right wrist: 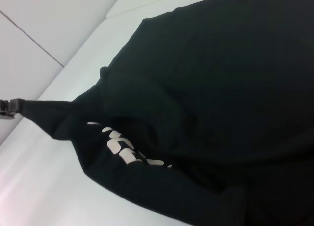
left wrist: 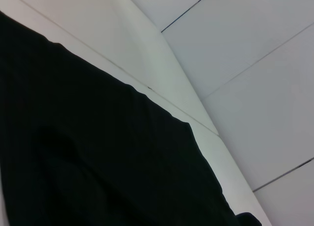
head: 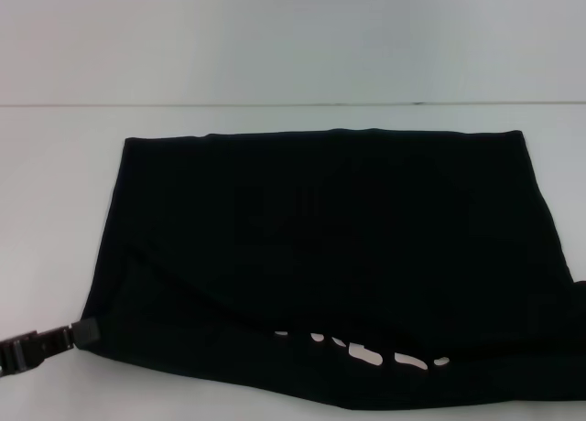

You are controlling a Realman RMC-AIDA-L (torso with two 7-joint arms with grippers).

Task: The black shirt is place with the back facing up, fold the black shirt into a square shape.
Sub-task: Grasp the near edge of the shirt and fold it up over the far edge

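black shirt [head: 330, 256] near right corner cut off, left gripper [head: 84, 331] pinching corner

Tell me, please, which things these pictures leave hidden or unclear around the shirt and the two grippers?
- Right gripper: out of sight in every view.
- Left gripper: pinches the plain matte black soft cloth shirt at its near-left corner, head view.
- White print: folded cloth covers part of it, so it is unreadable.
- Shirt's near right corner: cut off by the frame, head view.

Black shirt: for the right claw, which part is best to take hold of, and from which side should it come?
A judgement: the near right corner of the black shirt, coming in low from the right side, mirroring the left claw, which already pinches the near left corner. The cloth's near side is lifted off the white table, so an edge or corner offers a pinch. The right claw is not in view.
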